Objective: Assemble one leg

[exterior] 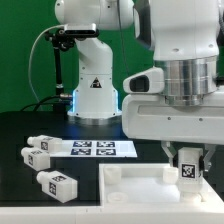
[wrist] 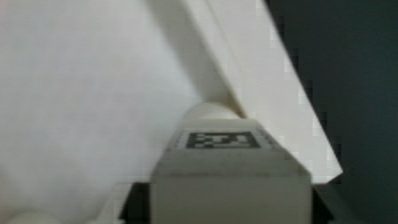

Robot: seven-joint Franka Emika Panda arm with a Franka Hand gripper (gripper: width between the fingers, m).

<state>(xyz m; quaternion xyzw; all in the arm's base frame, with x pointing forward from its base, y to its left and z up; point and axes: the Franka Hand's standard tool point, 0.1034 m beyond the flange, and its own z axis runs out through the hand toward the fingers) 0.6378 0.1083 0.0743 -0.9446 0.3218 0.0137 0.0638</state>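
Leg: a short white plastic post of square section with flat faces. A black-and-white square tag faces the exterior view. Its long axis stands close to vertical, one end up inside the tool and the other pointing down at the panel. It sits over the panel's corner region at the exterior view's right. I cannot tell whether its lower end touches the panel.

The tool's dark fingers bracket the leg on two opposite sides, pinching it between them. In the wrist view the leg shows a tagged face and a plain matte face below it, with a dark strip on each side.

The panel is a large flat white slab with a raised rim and a smooth matte finish. In the wrist view it fills most of the frame, one straight edge running diagonally against the counter.

The counter is flat, black and non-glossy.

Three loose legs of the same make lie on their sides at the exterior view's left, well apart from the held one, long axes roughly level and slanted.

The marker board, thin, flat and white with several tags, lies just beyond them.
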